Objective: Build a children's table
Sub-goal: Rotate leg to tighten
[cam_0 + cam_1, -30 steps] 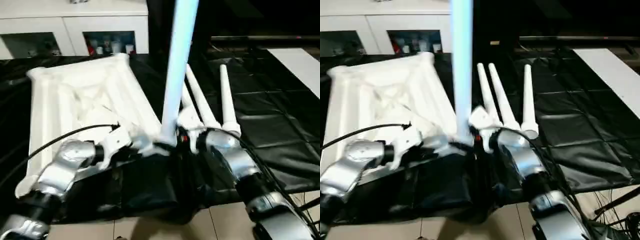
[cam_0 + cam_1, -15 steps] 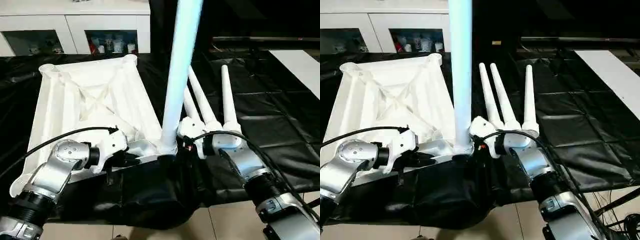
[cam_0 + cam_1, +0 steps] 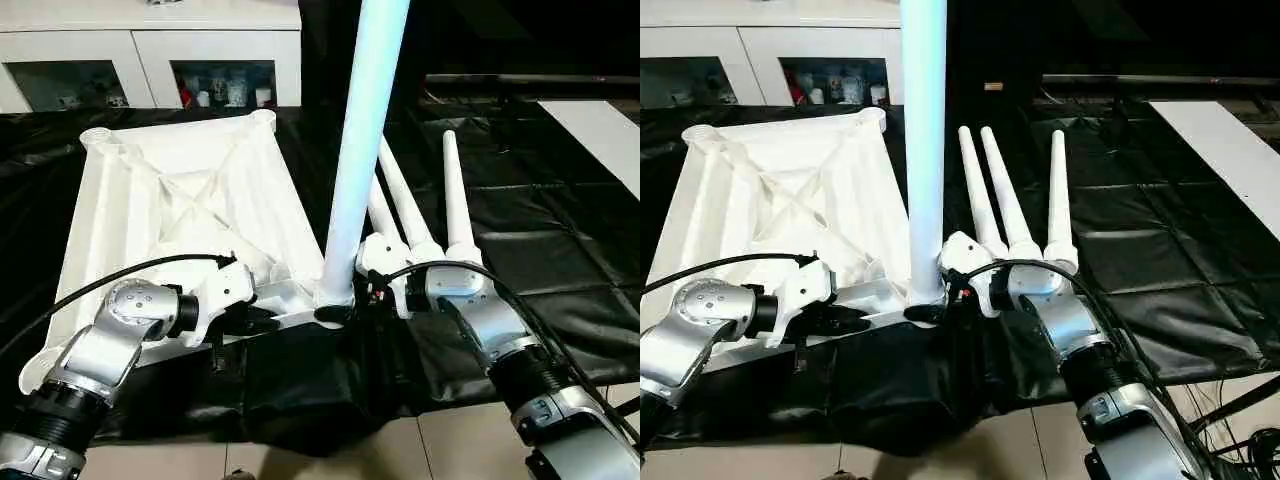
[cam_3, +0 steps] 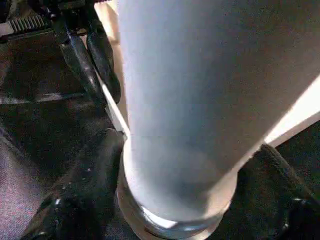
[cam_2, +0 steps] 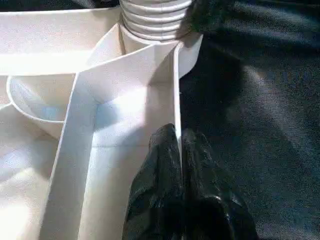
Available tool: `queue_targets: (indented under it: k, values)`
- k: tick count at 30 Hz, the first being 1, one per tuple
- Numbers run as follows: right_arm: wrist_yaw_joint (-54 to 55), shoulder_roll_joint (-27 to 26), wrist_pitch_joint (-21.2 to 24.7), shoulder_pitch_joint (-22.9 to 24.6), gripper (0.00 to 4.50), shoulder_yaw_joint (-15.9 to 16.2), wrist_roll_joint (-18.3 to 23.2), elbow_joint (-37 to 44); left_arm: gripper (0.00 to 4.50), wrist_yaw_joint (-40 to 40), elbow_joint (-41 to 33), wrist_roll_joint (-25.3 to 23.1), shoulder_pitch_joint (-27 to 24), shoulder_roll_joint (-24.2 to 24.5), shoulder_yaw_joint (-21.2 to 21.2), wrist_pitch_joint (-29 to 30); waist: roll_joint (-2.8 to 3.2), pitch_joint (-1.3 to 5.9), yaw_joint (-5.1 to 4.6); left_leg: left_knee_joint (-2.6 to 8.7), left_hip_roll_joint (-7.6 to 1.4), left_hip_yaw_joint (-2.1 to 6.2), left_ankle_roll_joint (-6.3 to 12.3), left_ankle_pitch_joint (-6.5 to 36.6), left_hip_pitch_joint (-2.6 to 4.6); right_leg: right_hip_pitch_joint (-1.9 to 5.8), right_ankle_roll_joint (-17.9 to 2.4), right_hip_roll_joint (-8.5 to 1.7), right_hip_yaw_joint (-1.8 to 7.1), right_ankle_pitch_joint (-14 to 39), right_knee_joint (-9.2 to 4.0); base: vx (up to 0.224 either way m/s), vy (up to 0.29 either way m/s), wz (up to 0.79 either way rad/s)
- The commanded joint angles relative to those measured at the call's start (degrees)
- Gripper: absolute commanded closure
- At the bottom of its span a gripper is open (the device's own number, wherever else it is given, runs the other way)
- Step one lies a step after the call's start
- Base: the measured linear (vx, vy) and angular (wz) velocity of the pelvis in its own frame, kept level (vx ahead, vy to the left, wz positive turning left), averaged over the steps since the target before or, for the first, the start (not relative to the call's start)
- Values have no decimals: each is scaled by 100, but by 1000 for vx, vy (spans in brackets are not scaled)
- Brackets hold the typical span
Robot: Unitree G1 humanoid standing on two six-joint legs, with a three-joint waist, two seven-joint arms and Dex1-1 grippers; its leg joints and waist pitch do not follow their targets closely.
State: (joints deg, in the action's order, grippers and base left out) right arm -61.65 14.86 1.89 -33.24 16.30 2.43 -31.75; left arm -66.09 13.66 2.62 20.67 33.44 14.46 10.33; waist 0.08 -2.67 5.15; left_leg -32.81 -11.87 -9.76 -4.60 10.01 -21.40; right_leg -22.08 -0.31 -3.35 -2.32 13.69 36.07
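The children's table top point(image 3: 170, 200) lies upside down on the black sheet, ribs up. One white leg point(image 3: 360, 150) stands upright in its near right corner socket, and the ribbed end point(image 5: 155, 20) sits in the socket. My left gripper point(image 3: 258, 320) is shut on the thin near rim point(image 5: 176, 100), just left of that socket. My right gripper point(image 4: 185, 175) reaches in from the right. Its black fingers point(image 4: 80, 190) press on both sides of the leg's base. Three more legs point(image 3: 458, 200) lie side by side on the sheet behind my right wrist.
A white cabinet with glass doors point(image 3: 150, 50) stands behind the table. The black sheet point(image 3: 540, 230) stretches to the right, with a white panel point(image 3: 600, 120) at its far right edge. Tiled floor point(image 3: 400, 450) shows below the table's front edge.
The camera has shifted and steadied. My right gripper's fingers have drawn in around the base of the upright leg. The left gripper's hold on the rim is unchanged.
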Motion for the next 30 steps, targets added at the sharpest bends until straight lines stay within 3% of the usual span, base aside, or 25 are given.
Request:
queue_targets:
  k: [1, 4, 14, 18, 20, 25, 27, 28, 30]
  values:
    - [-32, 14, 32, 38, 152, -7, 48, -29, 450, -142, 0, -30, 5, 32, 189, 23, 52, 348, 2, 280, -112, 4, 262, 477, 83, 287, -1453, -346, 207, -1106, -278, 0, 0, 0]
    - [-29, -3, 20, 35, 176, -19, 29, -84, 450, -154, -1, -32, 0, 29, 198, 29, 48, 352, 2, 271, -108, 3, 270, 452, 80, 288, -1465, -344, 207, -1163, -271, 0, 0, 0]
    - [437, -220, 146, 25, 181, -166, 42, -348, 450, -2, 72, -86, 27, -67, 194, 102, 50, 343, -4, 277, -109, 6, 238, 526, 83, 282, -1478, -349, 208, -1029, -279, 0, 0, 0]
    - [1450, -637, 344, -35, 181, -413, -4, -779, 450, 564, 342, -230, 167, -388, 148, 319, 56, 279, -53, 355, -118, 17, -56, 1137, 127, 251, -1376, -387, 234, 179, -384, 0, 0, 0]
    - [1718, -767, 380, -39, 181, -469, -7, -870, 450, 822, 428, -290, 229, -521, 121, 460, 52, 269, -70, 373, -121, 28, -141, 1238, 121, 249, -1308, -398, 242, 424, -405, 0, 0, 0]
    - [3649, -1599, 664, -177, 182, -831, -73, -1529, 450, 2502, 1117, -528, 649, -1528, -118, 1174, 61, 231, -95, 401, -101, 30, -309, 1578, 168, 195, -1150, -412, 265, 1270, -498, 0, 0, 0]
    - [4126, -1857, 700, -275, 183, -975, -46, -1761, 450, 2936, 1408, -574, 812, -1835, -155, 1264, 62, 198, -91, 418, -103, 48, -328, 1979, 216, 147, -955, -439, 275, 2009, -586, 0, 0, 0]
    - [4175, -1887, 704, -290, 183, -996, -37, -1789, 450, 2995, 1449, -583, 835, -1871, -161, 1268, 59, 200, -82, 433, -108, 66, -331, 2041, 227, 142, -884, -438, 271, 2133, -604, 0, 0, 0]
    - [4402, -2045, 719, -366, 183, -1104, 15, -1927, 450, 3213, 1636, -616, 945, -2047, -176, 1288, 63, 225, -76, 436, -111, 62, -301, 1954, 215, 146, -871, -424, 280, 1895, -587, 0, 0, 0]
